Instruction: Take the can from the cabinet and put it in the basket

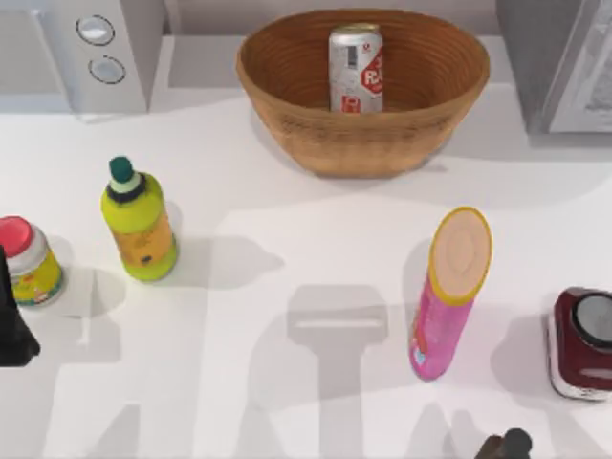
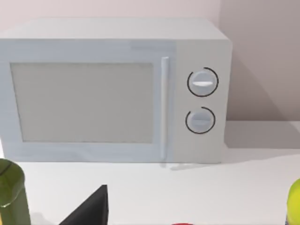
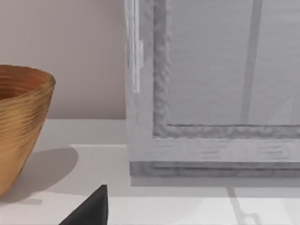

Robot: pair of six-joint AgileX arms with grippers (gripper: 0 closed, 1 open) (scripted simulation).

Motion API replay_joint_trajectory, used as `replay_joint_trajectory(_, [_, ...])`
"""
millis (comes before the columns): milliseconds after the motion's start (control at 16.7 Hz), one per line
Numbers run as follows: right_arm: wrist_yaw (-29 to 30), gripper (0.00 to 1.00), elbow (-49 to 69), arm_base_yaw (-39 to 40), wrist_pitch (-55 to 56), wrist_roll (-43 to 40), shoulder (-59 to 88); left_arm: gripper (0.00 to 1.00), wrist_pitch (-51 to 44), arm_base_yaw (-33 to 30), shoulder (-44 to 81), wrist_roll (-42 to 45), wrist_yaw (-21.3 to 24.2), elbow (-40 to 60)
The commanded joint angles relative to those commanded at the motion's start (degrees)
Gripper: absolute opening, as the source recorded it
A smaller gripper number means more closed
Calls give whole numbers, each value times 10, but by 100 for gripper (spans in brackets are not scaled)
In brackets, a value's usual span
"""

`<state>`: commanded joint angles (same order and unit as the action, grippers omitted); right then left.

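The silver can (image 1: 356, 69) with its red label stands upright inside the orange-brown wicker basket (image 1: 273, 96) at the back middle of the table. The basket's ribbed wall (image 3: 18, 126) also appears in the right wrist view, beside the grey cabinet (image 3: 211, 93) with its pale white-framed door. In the top view the cabinet (image 1: 564, 67) is at the back right corner. My left gripper (image 1: 11, 330) is parked at the table's left edge. My right gripper (image 1: 507, 445) sits low at the front right edge. Both are far from the can.
A white microwave (image 1: 86, 48) with two round knobs stands at the back left. A yellow-green bottle (image 1: 140, 222) and a red-lidded jar (image 1: 27, 260) stand on the left. A pink tube (image 1: 449, 292) and a dark red jar (image 1: 583, 344) stand on the right.
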<state>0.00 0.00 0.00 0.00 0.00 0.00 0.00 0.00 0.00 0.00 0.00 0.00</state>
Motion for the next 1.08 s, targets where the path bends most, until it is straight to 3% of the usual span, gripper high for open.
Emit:
replay_joint_trajectory(300, [-3, 100, 3, -3, 6, 0, 8, 100, 0, 0, 0, 0, 0, 0])
replay_joint_trajectory(480, [-40, 100, 16, -41, 48, 0, 61, 100, 0, 0, 0, 0, 0, 0])
replay_joint_trajectory(1080, [-312, 100, 115, -318, 376, 8, 483, 100, 0, 0, 0, 0, 0, 0])
